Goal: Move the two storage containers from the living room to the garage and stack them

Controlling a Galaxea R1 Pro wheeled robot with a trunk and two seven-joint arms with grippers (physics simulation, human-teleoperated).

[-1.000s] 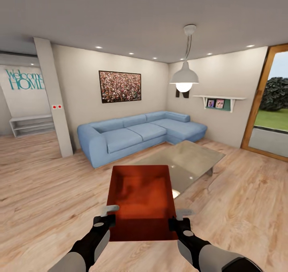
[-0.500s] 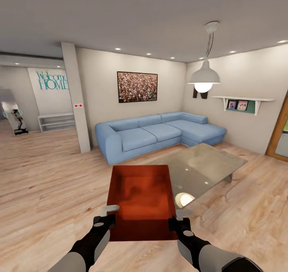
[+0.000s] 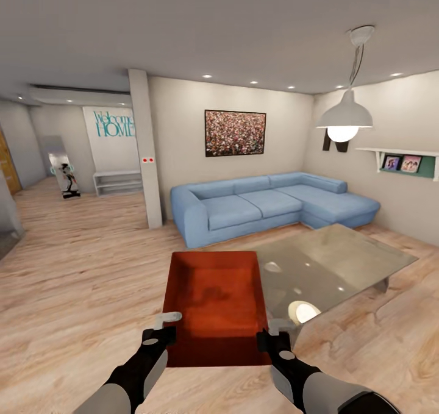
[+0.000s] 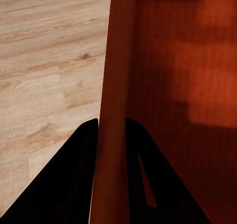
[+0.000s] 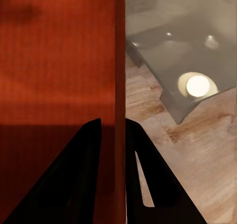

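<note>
I hold one orange-red storage container (image 3: 216, 304) level in front of me, above the light wood plank floor of the living room. My left gripper (image 3: 166, 324) is shut on its left wall (image 4: 113, 110), one finger on each side. My right gripper (image 3: 273, 328) is shut on its right wall (image 5: 119, 85) in the same way. The container is open-topped and looks empty.
A blue corner sofa (image 3: 268, 205) stands ahead against the far wall. A glass coffee table (image 3: 341, 264) lies just right of the container. A white pillar (image 3: 146, 152) stands ahead left, with an open hallway (image 3: 67, 182) beyond. A pendant lamp (image 3: 345, 116) hangs at right.
The whole view has swung to the left: sofa, table and lamp have shifted right and the hallway has come into sight. The container and both grippers keep their places in the picture.
</note>
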